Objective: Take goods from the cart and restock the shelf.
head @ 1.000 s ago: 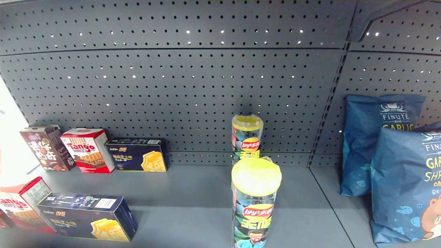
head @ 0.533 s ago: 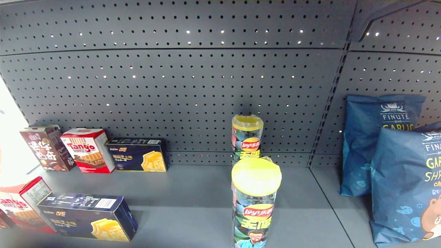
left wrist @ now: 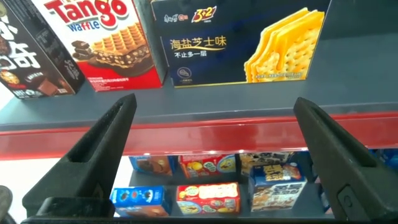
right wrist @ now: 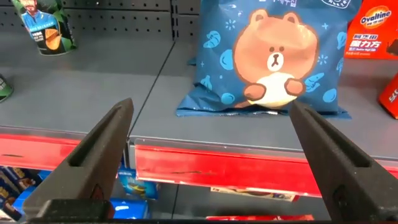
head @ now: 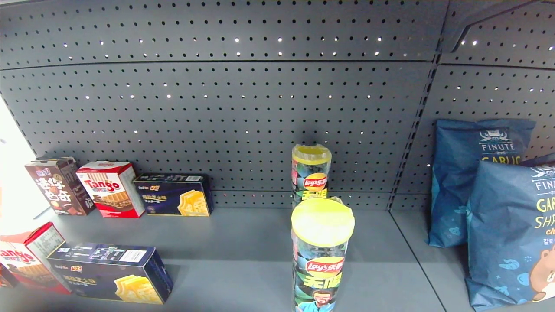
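I am facing the grey shelf point(head: 243, 255), with its perforated back panel point(head: 217, 108) rising behind the goods. On the right section two blue snack bags are standing one in front of the other, the front bag point(head: 507, 234) overlapping the rear bag point(head: 468, 173), which is leaning against the panel. On the left, a navy cracker box point(head: 108, 273) is sitting near the front edge, with a red wafer box point(head: 26, 255) just beside it at the far left. Behind them, a second navy cracker box point(head: 173, 195), a second red wafer box point(head: 110, 188) and a brown box point(head: 58, 186) are lining up along the back. Near the middle, a chip can point(head: 321, 255) with a yellow lid is standing upright, and a second chip can point(head: 311, 173) is standing right behind it by the panel.

I am holding my left gripper point(left wrist: 214, 104) just in front of the shelf's red front strip point(left wrist: 205, 134), facing the front cracker box, with the jaws spread wide and gripping nothing. I am holding my right gripper point(right wrist: 211, 107) the same way, spread wide and gripping nothing, before the front snack bag.
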Available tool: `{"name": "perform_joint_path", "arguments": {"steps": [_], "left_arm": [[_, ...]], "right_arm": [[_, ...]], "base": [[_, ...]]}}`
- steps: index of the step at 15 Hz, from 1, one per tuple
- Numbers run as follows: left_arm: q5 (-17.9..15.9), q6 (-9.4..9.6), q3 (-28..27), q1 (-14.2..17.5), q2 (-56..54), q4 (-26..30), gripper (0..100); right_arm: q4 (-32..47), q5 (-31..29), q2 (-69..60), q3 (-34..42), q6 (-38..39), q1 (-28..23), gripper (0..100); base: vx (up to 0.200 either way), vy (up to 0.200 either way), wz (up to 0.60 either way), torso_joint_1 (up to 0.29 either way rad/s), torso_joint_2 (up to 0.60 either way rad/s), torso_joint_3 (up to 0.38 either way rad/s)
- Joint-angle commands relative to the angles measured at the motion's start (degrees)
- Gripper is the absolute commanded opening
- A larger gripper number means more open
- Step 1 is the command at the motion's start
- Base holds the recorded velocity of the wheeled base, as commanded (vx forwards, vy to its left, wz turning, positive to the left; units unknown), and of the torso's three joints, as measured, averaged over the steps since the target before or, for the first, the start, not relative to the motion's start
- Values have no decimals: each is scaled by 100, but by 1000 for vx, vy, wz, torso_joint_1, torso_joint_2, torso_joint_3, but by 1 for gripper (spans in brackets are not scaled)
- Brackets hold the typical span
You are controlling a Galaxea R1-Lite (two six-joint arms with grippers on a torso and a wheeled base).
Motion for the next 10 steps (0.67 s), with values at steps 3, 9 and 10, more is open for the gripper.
{"name": "perform_joint_path", "arguments": {"steps": [3, 9, 10], "left_arm": [[-16, -297, 7, -314, -45, 1, 100], [-2574, -139, -2, -639, -230, -16, 100], [-2688, -139, -2, -710, -177, -16, 100]], "right_arm": [[0, 6, -40, 0, -1, 10, 100], [0, -3, -40, 0, -1, 10, 100], [0, -3, -40, 0, -1, 10, 100]], "base": [[0, 0, 0, 0, 0, 0], [0, 0, 0, 0, 0, 0], [0, 0, 0, 0, 0, 0]]}}
